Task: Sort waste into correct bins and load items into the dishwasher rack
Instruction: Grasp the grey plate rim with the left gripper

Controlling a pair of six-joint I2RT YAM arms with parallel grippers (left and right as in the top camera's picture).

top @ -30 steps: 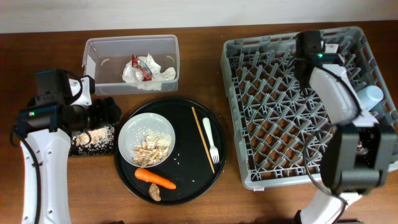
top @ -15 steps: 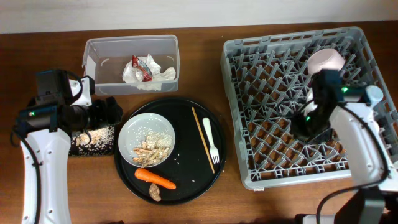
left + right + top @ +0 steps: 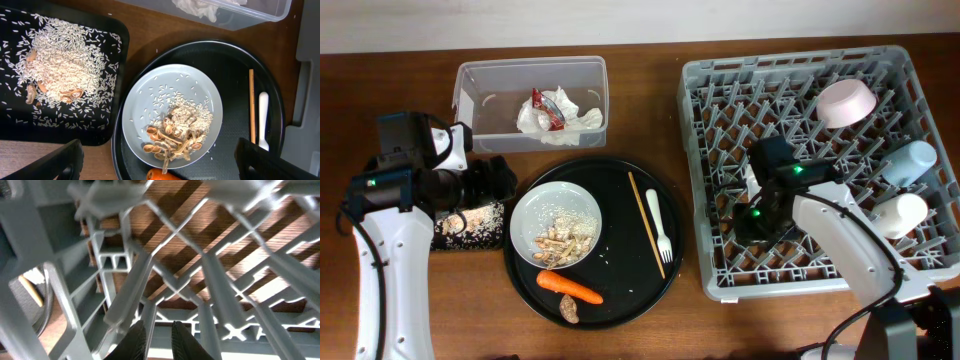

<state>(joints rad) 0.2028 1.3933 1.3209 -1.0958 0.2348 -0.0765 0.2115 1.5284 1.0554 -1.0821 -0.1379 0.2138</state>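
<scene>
The white plate [image 3: 525,215] sits on the round black tray and holds pale grain scraps and brown shell lumps [image 3: 172,137]. An orange carrot [image 3: 570,287] and a brown lump [image 3: 570,311] lie in front of it. A wooden chopstick [image 3: 645,222] and the white fork [image 3: 660,225] lie to its right. My left gripper [image 3: 500,178] is open and empty, above the plate's near edge in the left wrist view [image 3: 160,165]. My right gripper [image 3: 757,222] hangs low over the grey rack [image 3: 720,90], its fingers [image 3: 154,335] nearly together and empty.
The clear tub [image 3: 530,64] holds the white napkin [image 3: 582,120] and red-and-white wrapper [image 3: 548,105]. The shallow black tray [image 3: 15,115] holds rice and scraps. In the rack are the pink bowl [image 3: 846,103], blue cup [image 3: 912,160] and white cup [image 3: 902,213].
My right arm has swung from the rack's far right corner to its front left part. The pink bowl and both cups are now uncovered. The left arm has not moved.
</scene>
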